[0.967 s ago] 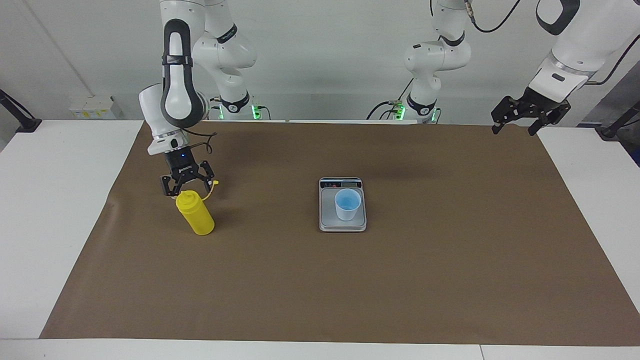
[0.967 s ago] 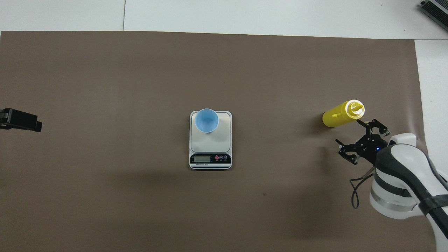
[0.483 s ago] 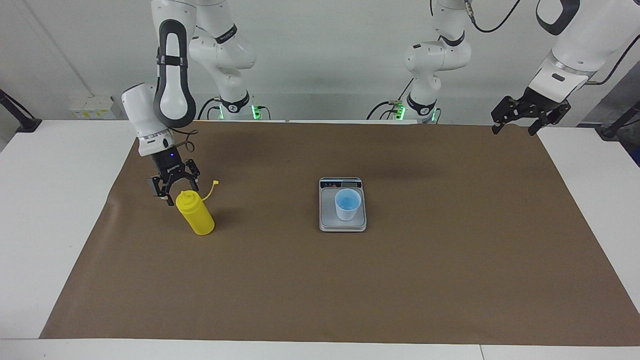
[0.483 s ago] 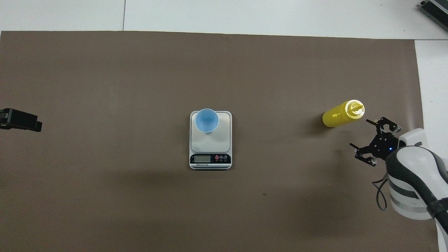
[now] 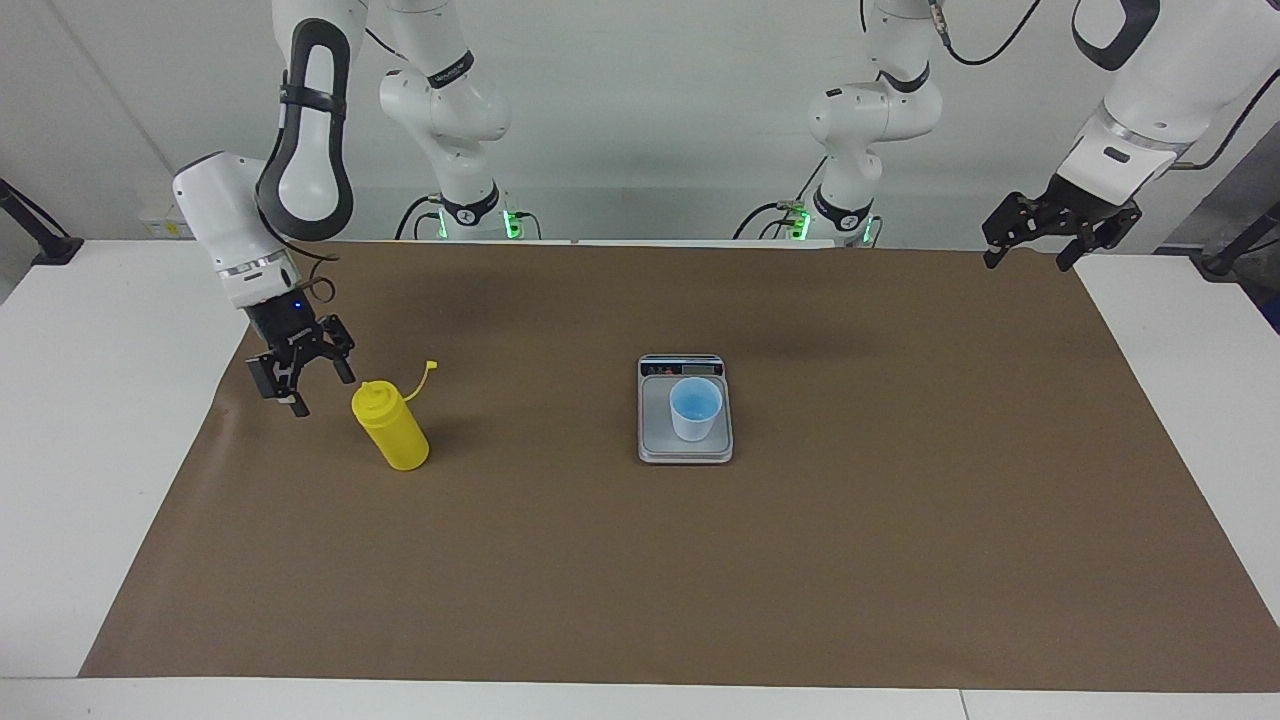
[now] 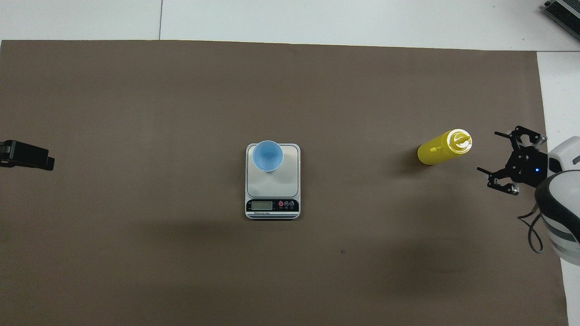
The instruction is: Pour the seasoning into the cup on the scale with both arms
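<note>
The right gripper [image 5: 300,385] has swung away from the seasoning bottle [image 5: 392,428]: a second ago it hung just above the nozzle at left of centre in the facing view; now it sits further toward the left edge of that frame, beside the bottle and clear of it, over the brown mat [image 5: 640,560]. Its fingers are spread wide and hold nothing. In the overhead view the same gripper [image 6: 498,156] has shifted from lower right of the bottle [image 6: 442,148] toward the right edge of the frame.

The bottle has not moved; it stands upright on the mat, its cap strap hanging off to one side, well apart from the scale [image 5: 685,410] at the frame's centre. The blue cup [image 5: 695,408] stays upright on the scale's weighing plate, at the end away from the display in the overhead view [image 6: 267,155].

The left gripper [image 5: 1035,250] waits unchanged at the upper right of the facing view, fingers apart and empty; only its tip [image 6: 27,155] shows at the overhead view's left edge.
</note>
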Robot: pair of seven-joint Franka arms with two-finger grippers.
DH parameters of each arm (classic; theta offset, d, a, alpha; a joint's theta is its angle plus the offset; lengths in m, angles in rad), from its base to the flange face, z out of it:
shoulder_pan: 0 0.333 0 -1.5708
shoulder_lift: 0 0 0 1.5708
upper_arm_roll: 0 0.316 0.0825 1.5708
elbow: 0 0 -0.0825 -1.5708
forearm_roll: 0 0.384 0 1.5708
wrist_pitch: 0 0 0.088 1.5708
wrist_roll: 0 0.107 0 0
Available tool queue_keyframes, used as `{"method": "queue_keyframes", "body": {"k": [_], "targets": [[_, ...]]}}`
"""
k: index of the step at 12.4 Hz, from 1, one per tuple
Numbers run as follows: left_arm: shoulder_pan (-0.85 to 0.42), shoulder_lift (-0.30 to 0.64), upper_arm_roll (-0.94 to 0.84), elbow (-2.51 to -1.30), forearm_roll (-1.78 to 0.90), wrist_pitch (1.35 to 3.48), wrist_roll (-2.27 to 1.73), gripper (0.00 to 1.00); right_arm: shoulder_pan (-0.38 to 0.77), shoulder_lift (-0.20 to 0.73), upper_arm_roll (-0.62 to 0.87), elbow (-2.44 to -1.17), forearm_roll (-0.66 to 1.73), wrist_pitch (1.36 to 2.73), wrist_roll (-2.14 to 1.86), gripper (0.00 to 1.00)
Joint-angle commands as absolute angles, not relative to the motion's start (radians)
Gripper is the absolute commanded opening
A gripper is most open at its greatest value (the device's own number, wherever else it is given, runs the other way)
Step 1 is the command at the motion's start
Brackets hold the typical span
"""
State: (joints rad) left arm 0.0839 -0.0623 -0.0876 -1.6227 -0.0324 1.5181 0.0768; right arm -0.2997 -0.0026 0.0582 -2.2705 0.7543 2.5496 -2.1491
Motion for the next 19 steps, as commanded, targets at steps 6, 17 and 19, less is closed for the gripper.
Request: {"method": "queue_keyframes", "body": {"k": [6, 17, 19], "targets": [[0.083, -0.077, -0.086, -1.640, -0.034, 1.516, 0.066, 1.00, -0.319, 0.161, 0.071, -1.772, 0.306, 2.090, -1.247, 1.00], [0.083, -0.077, -0.086, -1.640, -0.034, 1.516, 0.066, 1.00, -0.043, 0.083, 0.087, -1.576, -0.098, 1.744, -0.238, 1.00], [0.083, -0.078, -0.086, -1.640, -0.034, 1.516, 0.066, 1.00, -0.043, 0.084, 0.090, -1.510, -0.101, 1.666, -0.174, 1.00]]}}
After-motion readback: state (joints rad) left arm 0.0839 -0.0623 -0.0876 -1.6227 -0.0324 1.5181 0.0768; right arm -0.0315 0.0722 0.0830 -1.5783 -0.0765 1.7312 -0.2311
